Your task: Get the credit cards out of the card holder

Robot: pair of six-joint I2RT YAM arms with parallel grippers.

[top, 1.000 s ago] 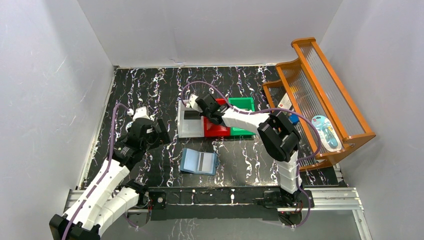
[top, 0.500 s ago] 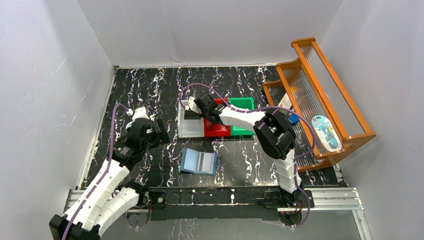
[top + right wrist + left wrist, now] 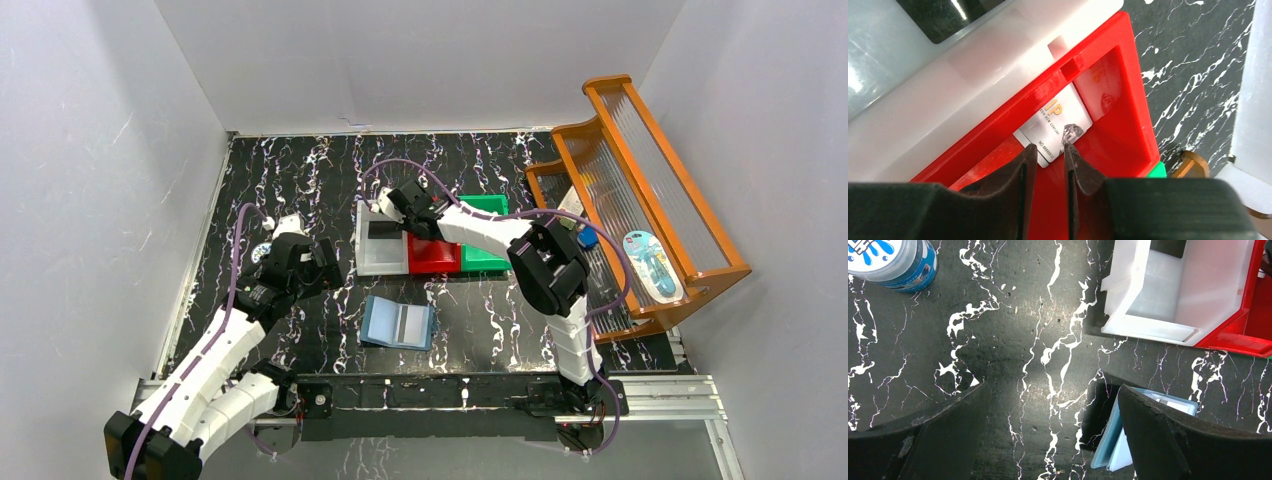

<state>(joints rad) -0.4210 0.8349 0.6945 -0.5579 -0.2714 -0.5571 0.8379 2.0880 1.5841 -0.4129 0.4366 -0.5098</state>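
Reaching into red bin (image 3: 1048, 85), right gripper (image 3: 1049, 148) slightly apart at pale grey card (image 3: 1058, 117).
Left gripper (image 3: 1052, 390) spread wide beside card holder (image 3: 1108, 450).

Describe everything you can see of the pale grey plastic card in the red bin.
The pale grey rectangular plastic card is thin and glossy, with gold letters, a line of small dark print and a small dark emblem. It rests inside the red plastic bin, in the corner beside the white bin, seemingly leaning on that wall. Its near edge sits between the slightly parted fingertips of the right gripper; whether they touch it is unclear.
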